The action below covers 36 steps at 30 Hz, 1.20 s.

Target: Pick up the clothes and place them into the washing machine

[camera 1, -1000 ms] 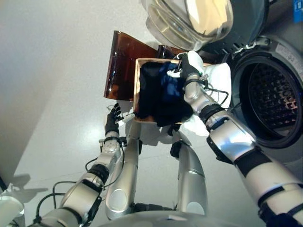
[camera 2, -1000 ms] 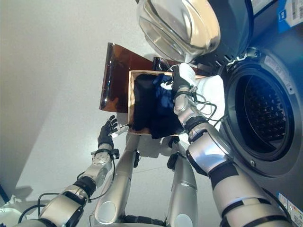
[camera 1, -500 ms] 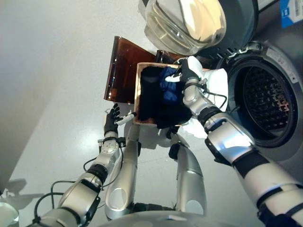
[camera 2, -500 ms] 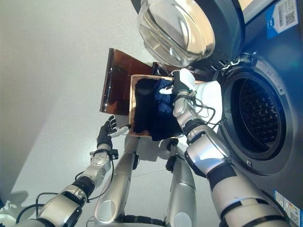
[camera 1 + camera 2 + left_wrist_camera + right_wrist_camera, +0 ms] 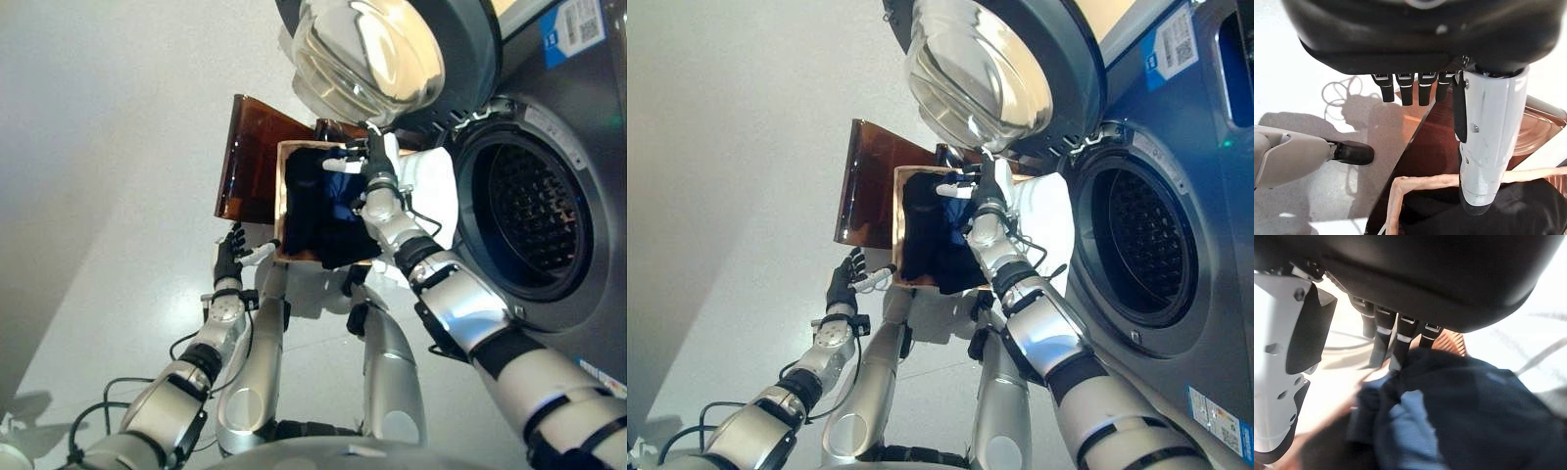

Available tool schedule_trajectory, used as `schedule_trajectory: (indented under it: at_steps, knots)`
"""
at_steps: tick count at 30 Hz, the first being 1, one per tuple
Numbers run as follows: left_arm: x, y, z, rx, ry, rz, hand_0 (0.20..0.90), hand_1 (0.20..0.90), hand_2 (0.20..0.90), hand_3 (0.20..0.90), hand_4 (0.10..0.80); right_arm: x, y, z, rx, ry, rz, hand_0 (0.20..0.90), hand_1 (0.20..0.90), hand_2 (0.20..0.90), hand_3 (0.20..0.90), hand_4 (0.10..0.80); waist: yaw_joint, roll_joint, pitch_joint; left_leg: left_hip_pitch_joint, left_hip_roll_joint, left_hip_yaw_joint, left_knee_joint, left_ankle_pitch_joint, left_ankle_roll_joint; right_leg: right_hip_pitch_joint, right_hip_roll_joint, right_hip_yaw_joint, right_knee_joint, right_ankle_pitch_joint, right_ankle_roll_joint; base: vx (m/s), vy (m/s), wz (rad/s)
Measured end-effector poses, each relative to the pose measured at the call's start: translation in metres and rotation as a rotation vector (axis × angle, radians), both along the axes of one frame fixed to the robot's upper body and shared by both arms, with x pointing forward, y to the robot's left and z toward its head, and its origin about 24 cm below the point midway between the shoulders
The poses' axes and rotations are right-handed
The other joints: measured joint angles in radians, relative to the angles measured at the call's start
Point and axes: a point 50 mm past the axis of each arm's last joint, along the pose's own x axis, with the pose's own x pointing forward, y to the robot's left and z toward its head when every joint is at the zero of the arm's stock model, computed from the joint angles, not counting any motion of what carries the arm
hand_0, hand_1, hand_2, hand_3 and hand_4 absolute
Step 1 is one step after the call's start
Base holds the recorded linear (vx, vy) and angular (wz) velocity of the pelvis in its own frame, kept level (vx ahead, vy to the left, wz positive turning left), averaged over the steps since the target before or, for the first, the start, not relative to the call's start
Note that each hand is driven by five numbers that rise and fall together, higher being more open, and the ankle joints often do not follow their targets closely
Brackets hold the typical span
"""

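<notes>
A wooden-rimmed basket [image 5: 280, 201] on the floor holds dark clothes [image 5: 315, 217] with a blue piece [image 5: 1415, 431] among them. My right hand [image 5: 378, 171] is over the basket's far side. Its fingers [image 5: 1400, 340] are straight with their tips touching the dark cloth. The white-covered thumb stands out to the side and nothing is pinched. My left hand [image 5: 230, 259] is open beside the basket's near left corner, not touching the clothes. To the right, the washing machine's drum [image 5: 524, 220] is open.
A brown translucent panel [image 5: 250, 157] lies against the basket's left side. White cloth [image 5: 433, 191] sits between the basket and the washer. The round glass door [image 5: 367, 54] is swung open above the basket. Bare grey floor lies to the left.
The whole view has shifted, showing more of the washer. My right hand has moved slightly left over the clothes, thumb now spread out. The left hand has hardly moved.
</notes>
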Motion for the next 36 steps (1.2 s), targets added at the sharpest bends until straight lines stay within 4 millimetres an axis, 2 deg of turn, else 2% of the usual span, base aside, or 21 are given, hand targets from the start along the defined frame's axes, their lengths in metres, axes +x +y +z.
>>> schedule_trajectory:
  at_steps: [4, 9, 13, 15, 18, 27, 32, 36]
  knots:
    - [-0.001, 0.001, -0.002, -0.012, 0.008, 0.013, 0.9, 0.9, 0.9, 0.9, 0.8, -0.001, 0.01, 0.017, 0.076, -0.1, 0.05, 0.9, 0.9, 0.9, 0.9, 0.8, 0.002, 0.0, 0.0, 0.007, 0.001, 0.004, 0.0, 0.0, 0.0, 0.005, 0.0, 0.001, 0.002, 0.0, 0.0, 0.005, -0.001, -0.01]
    - [-0.001, 0.002, -0.002, -0.01, 0.012, 0.018, 0.9, 0.9, 0.9, 0.9, 0.8, -0.002, 0.015, 0.022, 0.061, -0.127, 0.075, 0.9, 0.9, 0.9, 0.9, 0.8, 0.003, -0.001, 0.0, 0.019, 0.0, 0.006, -0.001, -0.001, 0.002, 0.021, -0.001, 0.0, -0.004, 0.001, 0.001, 0.01, 0.001, 0.02]
    - [-0.004, 0.006, -0.008, 0.002, 0.041, 0.029, 0.9, 0.9, 0.9, 0.9, 0.8, -0.004, 0.013, 0.004, -0.143, -0.094, 0.091, 0.9, 0.9, 0.9, 0.9, 0.8, -0.002, -0.005, 0.002, 0.03, 0.001, 0.009, -0.003, -0.003, 0.004, 0.038, 0.002, 0.001, -0.024, 0.005, 0.008, 0.0, 0.0, 0.0]
    - [-0.006, 0.005, -0.009, 0.003, 0.048, 0.033, 0.9, 0.9, 0.9, 0.9, 0.8, -0.006, 0.002, -0.016, -0.283, -0.031, 0.071, 0.9, 0.9, 0.9, 0.9, 0.8, 0.0, -0.009, 0.002, 0.04, 0.0, 0.016, -0.005, -0.007, 0.009, 0.053, 0.002, 0.003, -0.037, 0.007, 0.012, 0.0, 0.0, 0.0]
    - [-0.007, 0.005, -0.01, 0.007, 0.048, 0.042, 0.9, 0.9, 0.9, 0.9, 0.8, -0.01, -0.009, -0.031, -0.411, 0.007, 0.056, 0.9, 0.9, 0.9, 0.9, 0.8, 0.001, -0.01, 0.002, 0.04, 0.0, 0.027, -0.014, -0.006, 0.01, 0.053, 0.001, 0.005, -0.053, 0.018, 0.017, 0.004, 0.016, -0.06]
    - [-0.006, 0.003, -0.009, 0.047, 0.04, 0.012, 0.9, 0.9, 0.9, 0.9, 0.8, -0.011, -0.025, -0.04, -0.736, 0.002, 0.038, 0.9, 0.9, 0.9, 0.9, 0.8, 0.001, -0.011, 0.002, 0.037, -0.003, 0.027, -0.017, -0.011, 0.016, 0.054, 0.0, 0.005, -0.063, 0.02, 0.017, 0.0, 0.002, 0.0]
    - [-0.006, 0.002, -0.008, 0.056, 0.038, 0.007, 0.9, 0.9, 0.9, 0.9, 0.8, -0.012, -0.032, -0.043, -0.831, 0.021, 0.008, 0.9, 0.9, 0.9, 0.9, 0.8, 0.002, -0.01, 0.002, 0.033, -0.004, 0.024, -0.018, -0.011, 0.015, 0.053, -0.001, 0.003, -0.064, 0.019, 0.017, 0.011, -0.013, 0.02]
    - [-0.004, 0.002, -0.006, 0.058, 0.028, 0.008, 0.9, 0.9, 0.9, 0.9, 0.8, -0.012, -0.036, -0.043, -0.84, 0.023, -0.01, 0.9, 0.9, 0.9, 0.9, 0.8, 0.001, -0.01, 0.002, 0.027, -0.004, 0.021, -0.019, -0.011, 0.015, 0.05, -0.001, 0.0, -0.064, 0.018, 0.017, 0.013, -0.014, 0.03]
